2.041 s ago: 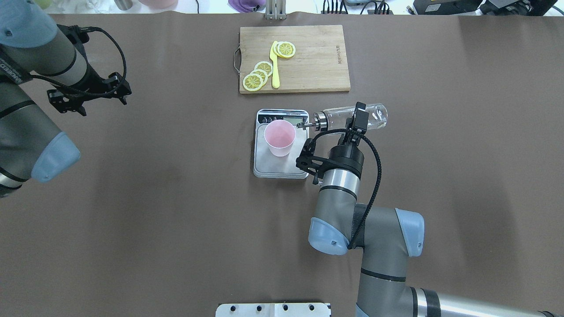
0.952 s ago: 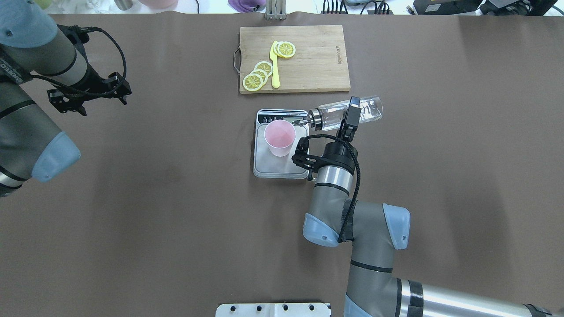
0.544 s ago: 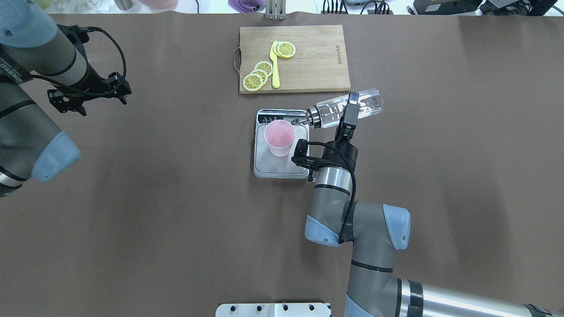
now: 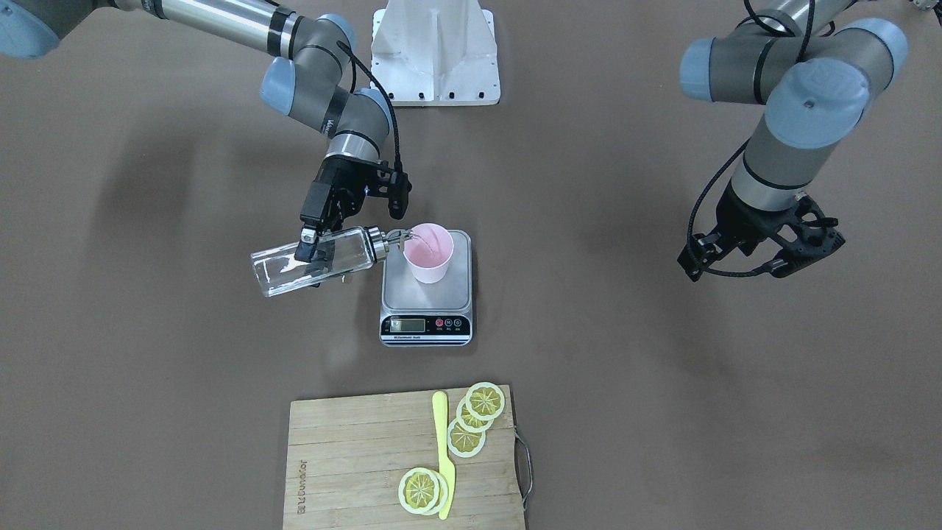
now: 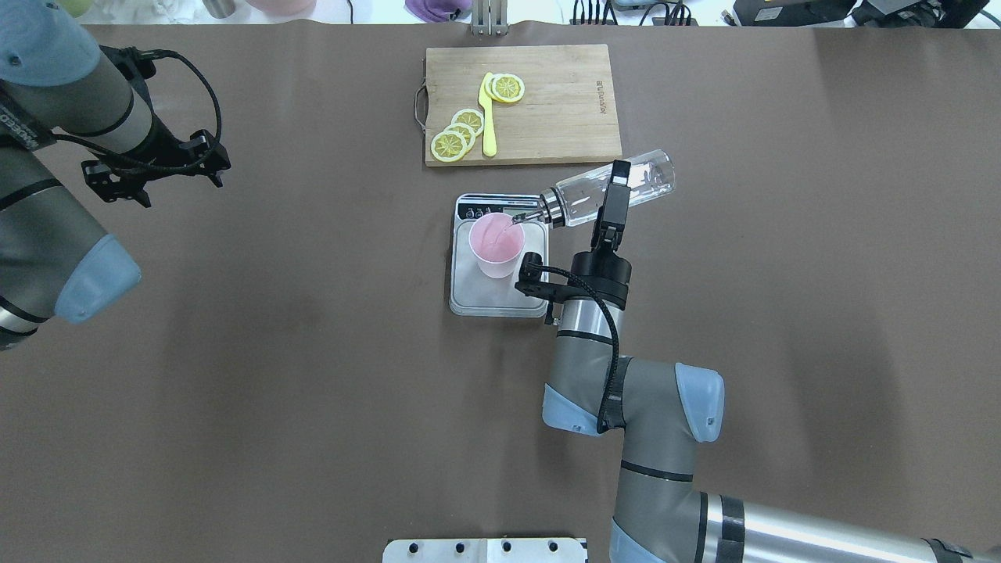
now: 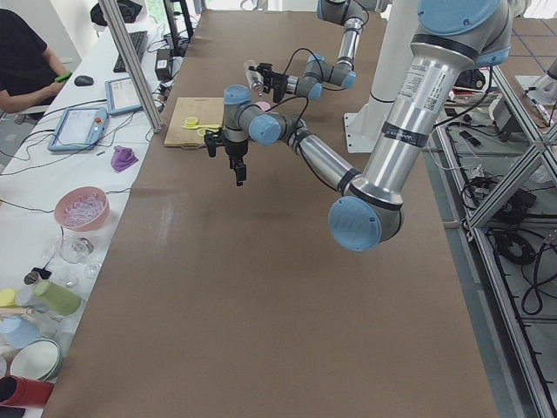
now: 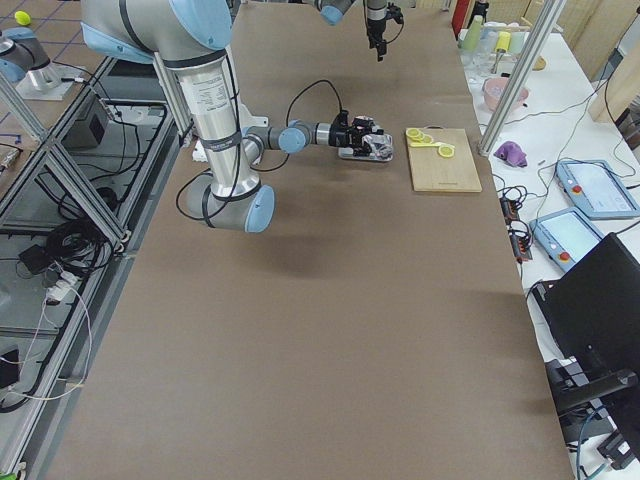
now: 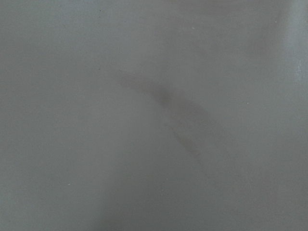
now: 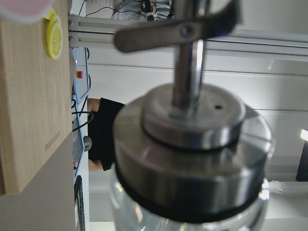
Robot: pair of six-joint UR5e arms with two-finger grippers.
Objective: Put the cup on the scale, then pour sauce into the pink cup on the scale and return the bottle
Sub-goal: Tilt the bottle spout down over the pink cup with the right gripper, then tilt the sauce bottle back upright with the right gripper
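Observation:
The pink cup (image 5: 496,244) (image 4: 428,252) stands upright on the silver scale (image 5: 477,291) (image 4: 427,296) at mid-table. My right gripper (image 5: 618,186) (image 4: 309,246) is shut on the clear glass bottle (image 5: 575,202) (image 4: 346,254) and holds it nearly horizontal, base a little higher. The bottle's metal spout tip is over the cup's rim. Clear liquid shows in the bottle. The right wrist view is filled by the bottle's metal cap (image 9: 192,144). My left gripper (image 5: 152,166) (image 4: 762,254) hangs over bare table far to the left, empty; it is open.
A wooden cutting board (image 5: 563,102) (image 4: 353,464) with lemon slices and a yellow knife lies just beyond the scale. A white mount plate (image 5: 485,550) sits at the table's near edge. A seated person (image 6: 22,52) is beside the table's far end.
My right gripper has swung the bottle left and tilted it further, base up. The spout has moved from beside the cup to over its rim. The left arm has barely moved.

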